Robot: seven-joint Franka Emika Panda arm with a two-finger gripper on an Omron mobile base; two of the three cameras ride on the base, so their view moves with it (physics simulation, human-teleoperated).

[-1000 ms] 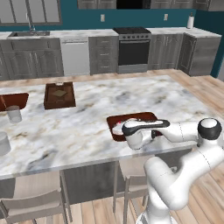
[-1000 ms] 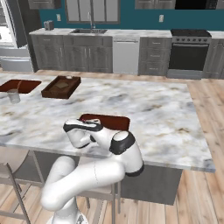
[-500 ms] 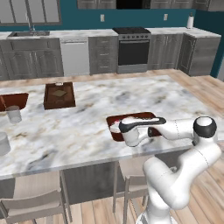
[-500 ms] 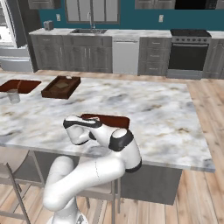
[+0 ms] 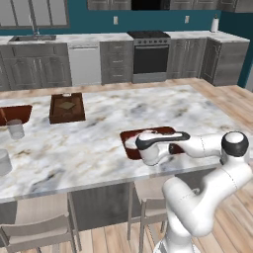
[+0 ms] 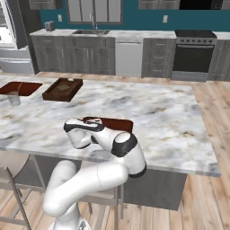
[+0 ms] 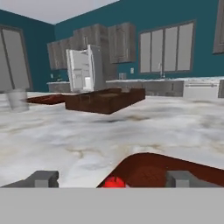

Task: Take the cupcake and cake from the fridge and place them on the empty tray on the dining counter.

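- We see the end effector (image 7: 111,179) low over the near edge of the marble surface (image 5: 99,143), with the white arm folded in from the robot's side of the surface.
- In the hand view its two grey fingertips (image 7: 41,178) stand far apart at the bottom of the picture, so we read the end effector as spread, pinching nothing.
- Between those tips lies a far corner of the flat reddish-brown tray (image 7: 153,168), and a small bright red bit (image 7: 114,182) shows on the tray just by the rim; we cannot tell what it belongs to.
- In the left base view the tray (image 5: 129,143) sits near the surface's near edge, toward its right half, partly covered by the hand; a pale patch lies on its left part, too blurred for us to name.
- In the right base view the same tray (image 6: 112,122) shows just behind the wrist.
- We cannot make out the cupcake or the cake with certainty in any view.
- Farther across the surface, toward the left, stands a deeper brown box-like tray (image 5: 66,107) with raised walls.
- Near the left edge stands a clear glass (image 5: 16,129), with another flat reddish tray (image 5: 15,113) behind it.
- Stools (image 5: 34,232) with pale seats are tucked under the near edge.
- At the far wall we see grey cabinets, a white dishwasher (image 5: 85,64) and a dark oven (image 5: 150,58).
- The fridge (image 7: 85,70) stands far off in the hand view, with a door open on a white interior.
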